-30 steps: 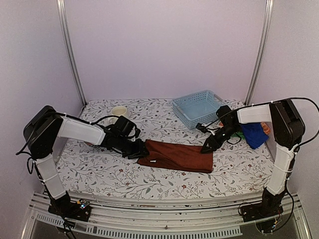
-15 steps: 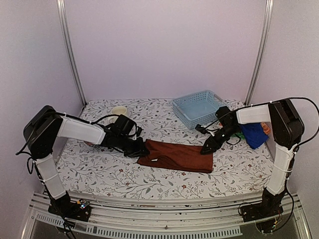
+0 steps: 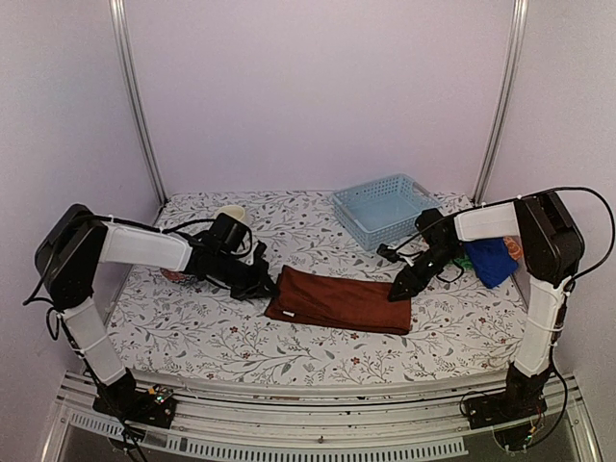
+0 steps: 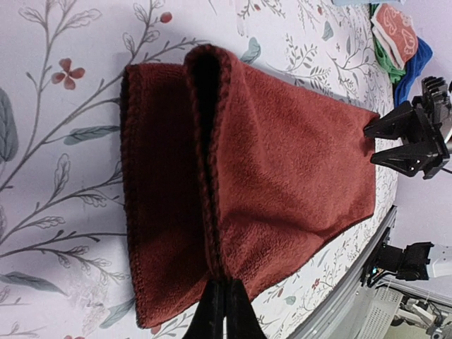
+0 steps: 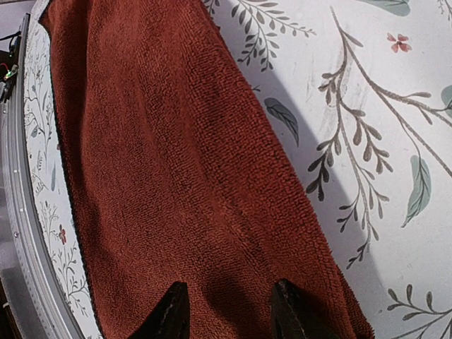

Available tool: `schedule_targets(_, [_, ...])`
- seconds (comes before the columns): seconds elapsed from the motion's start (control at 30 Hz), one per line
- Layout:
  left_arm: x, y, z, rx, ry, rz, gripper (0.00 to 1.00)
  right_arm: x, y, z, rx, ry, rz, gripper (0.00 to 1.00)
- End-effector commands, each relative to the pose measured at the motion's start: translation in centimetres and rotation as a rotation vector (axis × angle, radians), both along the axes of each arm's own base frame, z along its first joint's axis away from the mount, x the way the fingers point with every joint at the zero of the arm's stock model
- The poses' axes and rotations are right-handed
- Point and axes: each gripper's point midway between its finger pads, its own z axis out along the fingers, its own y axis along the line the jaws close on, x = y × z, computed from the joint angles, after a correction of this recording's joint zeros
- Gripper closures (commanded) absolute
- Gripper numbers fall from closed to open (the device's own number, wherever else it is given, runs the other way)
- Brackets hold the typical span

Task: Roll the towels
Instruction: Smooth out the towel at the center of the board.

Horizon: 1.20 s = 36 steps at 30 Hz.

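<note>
Left wrist view: left gripper [image 4: 224,293], pressed together, apparently pinches the rust-brown towel [image 4: 282,176] at its fold.

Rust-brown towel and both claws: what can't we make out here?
Left claw, left wrist view: shut at the fold of the rust-brown towel, cut off by the bottom edge; pinching fabric or not is unclear.
Right claw, right wrist view: only fingertips show; contact with the towel unclear.
Blue towel, top view: partly hidden by the right arm.
Cream object, top view: too small to identify.
</note>
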Motion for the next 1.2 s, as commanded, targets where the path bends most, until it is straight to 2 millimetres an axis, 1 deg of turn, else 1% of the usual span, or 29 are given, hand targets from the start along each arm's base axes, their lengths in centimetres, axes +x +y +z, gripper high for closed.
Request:
schedule_targets(0.0, [-0.5,0.9,0.7,-0.059,0.063,-0.045,1.00,-0.8,-0.3,-1.2,-0.028,0.042,0.007,0.58])
schedule_targets(0.13, [-0.9,1.0,-0.1,-0.081,0.121,-0.078,1.00,-0.9,-0.3,-1.2,-0.029,0.044,0.008,0.58])
schedule_targets(0.23, [-0.9,1.1,-0.7,-0.067,0.151,-0.089,1.00,-1.0,-0.3,-1.4,-0.032,0.048,0.008,0.58])
schedule_targets(0.37, [-0.7,1.7,-1.1,-0.027,0.157,-0.077,1.00,-1.1,-0.3,-1.5,-0.035,0.054,0.008,0.58])
schedule_targets(0.4, [-0.9,1.9,-1.3,-0.013,0.167,-0.080,0.97,-1.1,-0.3,-1.5,-0.034,0.055,0.009,0.58])
schedule_targets(0.5, [-1.0,2.7,-1.9,0.052,0.168,-0.082,0.82,-1.2,-0.3,-1.3,-0.032,0.056,0.009,0.58])
schedule_targets(0.53, [-0.7,3.2,-1.8,0.079,0.155,-0.071,0.78,-1.1,-0.1,-0.8,-0.025,0.051,0.011,0.57])
schedule_targets(0.6, [0.0,4.0,-0.9,0.132,0.102,-0.040,0.76,-0.9,0.3,0.9,0.008,0.034,0.014,0.57])
schedule_targets(0.7, [1.5,4.1,2.0,0.175,-0.023,-0.008,0.74,-0.4,0.9,4.3,0.059,-0.022,0.018,0.54])
schedule_targets(0.73, [1.7,3.6,3.2,0.174,-0.065,-0.015,0.73,-0.1,0.9,5.3,0.068,-0.045,0.018,0.52])
schedule_targets(0.8, [1.7,1.8,4.8,0.147,-0.133,-0.067,0.73,0.2,1.0,7.1,0.079,-0.093,0.023,0.51])
schedule_targets(0.83, [1.5,0.8,5.3,0.136,-0.156,-0.096,0.74,0.6,0.9,7.8,0.077,-0.120,0.024,0.51])
schedule_targets(0.9, [1.0,-1.4,5.4,0.116,-0.182,-0.153,0.75,1.3,0.5,7.9,0.046,-0.158,0.015,0.50])
schedule_targets(0.97, [0.7,-3.6,5.3,0.092,-0.207,-0.194,0.78,2.1,-0.1,6.8,-0.009,-0.172,-0.004,0.49])
schedule_targets(1.1, [0.4,-8.3,5.1,0.004,-0.247,-0.266,0.84,2.8,-1.4,3.8,-0.110,-0.179,-0.022,0.49])
schedule_targets(1.17, [-0.1,-9.7,3.7,0.000,-0.220,-0.296,0.87,2.8,-2.0,2.3,-0.148,-0.175,-0.027,0.49])
